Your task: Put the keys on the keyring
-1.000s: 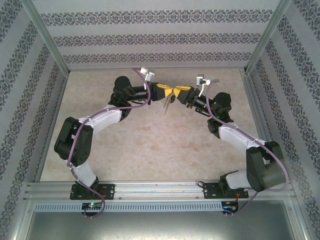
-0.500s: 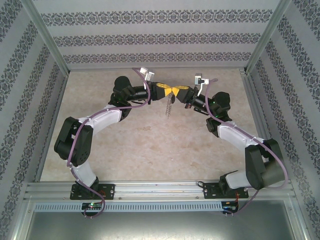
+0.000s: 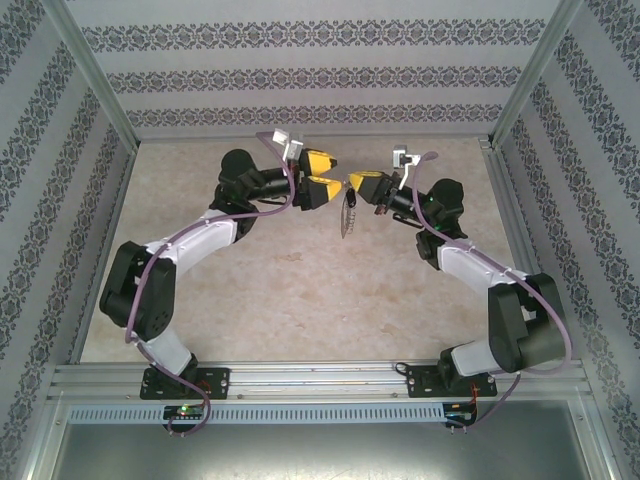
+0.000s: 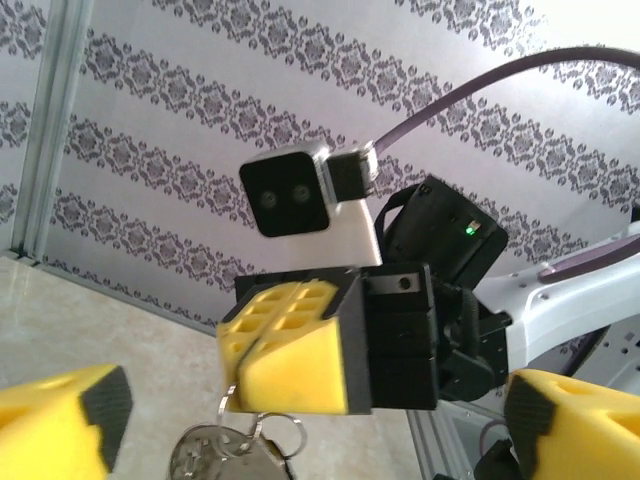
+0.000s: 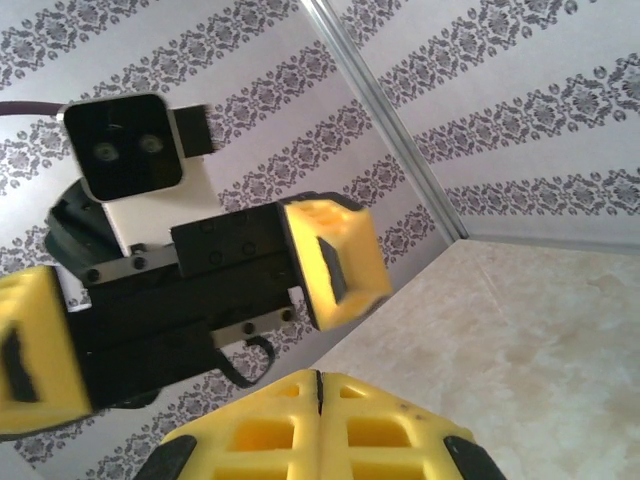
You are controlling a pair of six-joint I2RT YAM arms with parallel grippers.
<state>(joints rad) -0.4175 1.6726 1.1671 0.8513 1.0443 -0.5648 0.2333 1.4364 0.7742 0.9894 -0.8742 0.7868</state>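
Note:
My right gripper (image 3: 353,183) is shut on the keyring (image 3: 347,212), which hangs below its yellow fingertips above the table. In the left wrist view the right gripper's closed fingers (image 4: 290,345) pinch a thin wire ring (image 4: 268,432). A flat silver piece (image 4: 195,458) and a darker piece (image 4: 268,466) dangle from it, cut off by the frame's edge. I cannot tell which of these is the keys. My left gripper (image 3: 331,172) is open just left of the right one, touching nothing. Its yellow fingers (image 4: 70,420) stand wide apart. In the right wrist view my right gripper (image 5: 318,385) shows its pads pressed together.
Patterned walls enclose the beige table (image 3: 300,280) on three sides, with metal posts at the corners. Both arms meet high near the back wall. A metal rail (image 3: 320,378) runs along the near edge by the arm bases.
The left gripper opened right beside the right one. The keyring passed from the left gripper to the right gripper, which closed on it.

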